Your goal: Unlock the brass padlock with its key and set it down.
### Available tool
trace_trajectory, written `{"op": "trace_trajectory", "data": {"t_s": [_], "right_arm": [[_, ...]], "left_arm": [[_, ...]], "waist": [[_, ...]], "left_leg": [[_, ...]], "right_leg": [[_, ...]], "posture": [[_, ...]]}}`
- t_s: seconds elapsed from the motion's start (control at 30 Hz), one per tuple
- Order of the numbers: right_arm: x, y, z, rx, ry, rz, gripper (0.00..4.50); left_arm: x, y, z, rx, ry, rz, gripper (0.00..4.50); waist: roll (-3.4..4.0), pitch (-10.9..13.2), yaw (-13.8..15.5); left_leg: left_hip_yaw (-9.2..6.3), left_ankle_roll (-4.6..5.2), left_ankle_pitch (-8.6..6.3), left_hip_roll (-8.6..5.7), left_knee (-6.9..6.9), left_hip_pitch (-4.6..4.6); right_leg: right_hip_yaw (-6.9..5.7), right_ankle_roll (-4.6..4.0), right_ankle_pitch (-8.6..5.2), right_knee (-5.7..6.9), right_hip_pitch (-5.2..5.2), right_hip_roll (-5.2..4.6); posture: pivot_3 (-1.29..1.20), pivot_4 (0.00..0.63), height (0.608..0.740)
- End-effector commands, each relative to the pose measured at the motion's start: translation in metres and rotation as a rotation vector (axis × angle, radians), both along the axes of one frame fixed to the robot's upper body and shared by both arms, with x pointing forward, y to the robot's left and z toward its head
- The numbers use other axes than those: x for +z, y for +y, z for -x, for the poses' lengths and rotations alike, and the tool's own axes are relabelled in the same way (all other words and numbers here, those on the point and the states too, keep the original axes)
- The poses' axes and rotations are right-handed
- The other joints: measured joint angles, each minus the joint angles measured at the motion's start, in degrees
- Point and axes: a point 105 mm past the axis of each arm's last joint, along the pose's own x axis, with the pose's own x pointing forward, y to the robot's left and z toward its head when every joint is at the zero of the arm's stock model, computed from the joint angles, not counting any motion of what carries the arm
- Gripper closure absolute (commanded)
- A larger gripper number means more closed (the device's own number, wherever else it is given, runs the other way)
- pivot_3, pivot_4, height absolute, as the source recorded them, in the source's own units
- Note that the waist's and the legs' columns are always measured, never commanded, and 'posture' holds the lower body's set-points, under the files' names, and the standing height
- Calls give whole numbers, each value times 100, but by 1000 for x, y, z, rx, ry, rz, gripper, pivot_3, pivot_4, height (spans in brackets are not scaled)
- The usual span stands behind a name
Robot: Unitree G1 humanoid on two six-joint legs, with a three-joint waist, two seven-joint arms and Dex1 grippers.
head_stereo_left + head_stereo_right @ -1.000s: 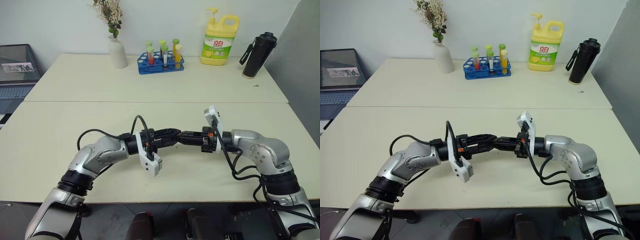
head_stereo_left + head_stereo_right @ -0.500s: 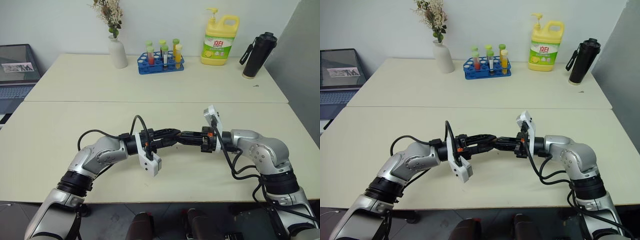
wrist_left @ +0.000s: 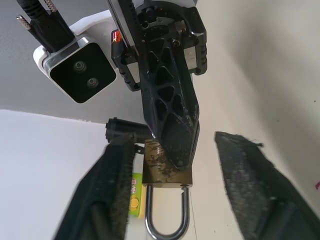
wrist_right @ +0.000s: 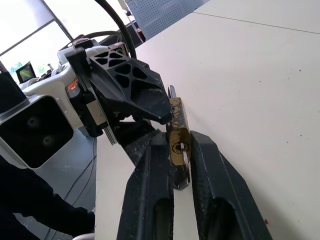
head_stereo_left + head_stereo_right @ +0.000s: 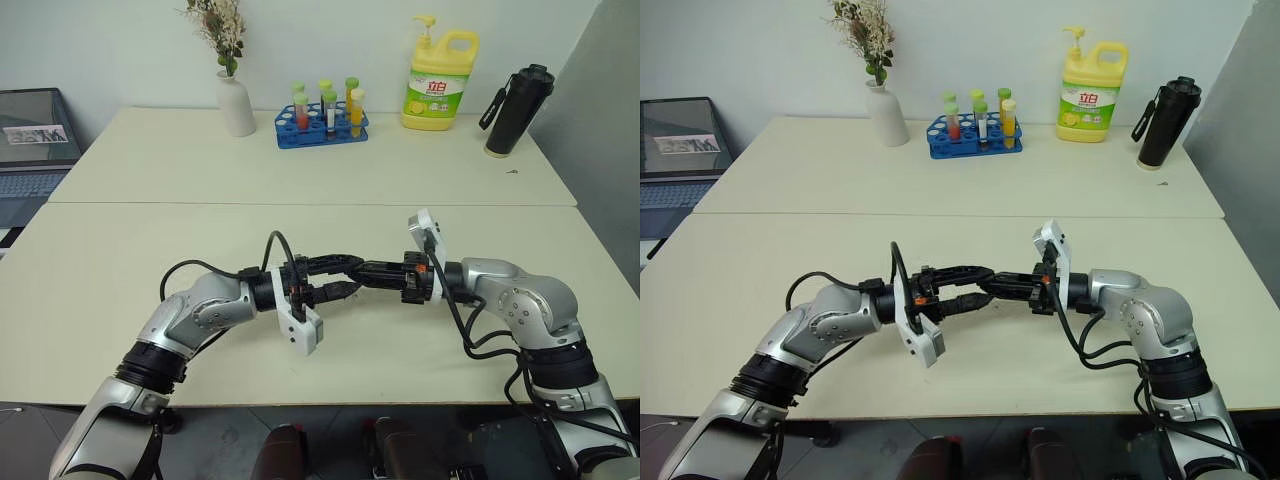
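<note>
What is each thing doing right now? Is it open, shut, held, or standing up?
brass padlock: held off the table, shackle looks pushed in.
right hand: shut on the brass padlock.
left hand: open, a finger on each side of the brass padlock.
soap bottle: upright, pump on.
black flask: upright, lid on.
laptop: open.

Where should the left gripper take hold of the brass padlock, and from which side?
By the shackle, coming from the shackle end: the right gripper pinches the brass padlock at its far end, and the shackle points between the open left gripper fingers.
</note>
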Motion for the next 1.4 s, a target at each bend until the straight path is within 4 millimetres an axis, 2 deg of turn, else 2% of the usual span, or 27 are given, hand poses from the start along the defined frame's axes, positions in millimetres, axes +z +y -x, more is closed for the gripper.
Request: {"op": "trace_trajectory", "data": {"t_s": [0.03, 0.3, 0.33, 0.4, 0.53, 0.6, 0.73, 0.8, 1.0, 1.2, 1.4], "right_arm": [[14, -1, 0, -1, -64, -34, 4339], [13, -8, -9, -47, -89, -18, 4339], [13, -9, -10, -50, -94, -15, 4339], [14, -11, -12, -54, -101, -11, 4339], [14, -11, -13, -49, -131, 6, 4339], [14, -11, -13, -40, -148, 14, 4339], [16, -9, -10, -11, -177, 16, 4339], [19, -8, -8, 2, -182, 7, 4339], [25, -6, 1, 47, -187, -4, 4339], [25, -6, 10, 86, -168, -3, 4339], [25, -7, 12, 92, -160, 0, 4339]], "left_arm": [[5, 8, 3, 11, -22, -12, 564], [19, 30, 17, 100, 68, 126, 552], [24, 34, 16, 126, 88, 166, 736], [36, 42, 14, 170, 142, 257, 1143], [68, 45, 11, 187, 149, 407, 2516], [77, 46, 7, 197, 166, 444, 3191], [59, 53, -16, 245, 500, 518, 4478], [41, 52, -23, 257, 673, 510, 4500], [16, 36, -30, 189, 907, 415, 4500], [16, 26, -31, 127, 985, 401, 4500], [18, 18, -20, 64, 1078, 392, 4500]], "waist": [[0, 0, -3], [0, 0, -7], [0, 0, -7], [0, 0, -6], [0, 0, 1], [0, 0, 6], [0, 0, -4], [0, 0, -5], [1, 0, -3], [0, 1, -2], [0, 1, -7]], "left_leg": [[0, 0, 0, 0, 0, 1], [-1, 0, 0, 4, 0, 0], [-1, 0, 0, 4, 0, 1], [-1, 0, 0, 4, 0, 1], [-3, 0, 0, 2, 1, 1], [-3, 0, 0, 0, 1, 0], [-2, 0, 0, 1, 1, 2], [-3, 0, 0, 3, 1, 2], [-5, 0, 0, 3, 2, 0], [-5, 0, 0, 1, 2, -1], [-7, 0, 0, 3, 2, 0]], "right_leg": [[0, 0, 0, 0, 0, 0], [0, 0, 0, 0, -1, -2], [0, 0, 0, 0, -1, -2], [0, 3, -2, 0, 0, -2], [-2, 24, -14, 0, 0, -2], [-1, 25, -15, -1, 0, -1], [0, 26, -15, 0, 1, 5], [-1, 26, -15, 0, 1, 8], [0, 25, -15, -1, 0, 30], [2, 25, -15, -2, 0, 30], [2, 25, -15, -2, 0, 32]], "posture": [[0, 150, 740], [0, 150, 740], [0, 150, 740], [0, 150, 740], [0, 150, 740], [0, 150, 740], [0, 150, 740], [0, 150, 740], [0, 150, 740], [0, 150, 740], [0, 150, 740]]}}
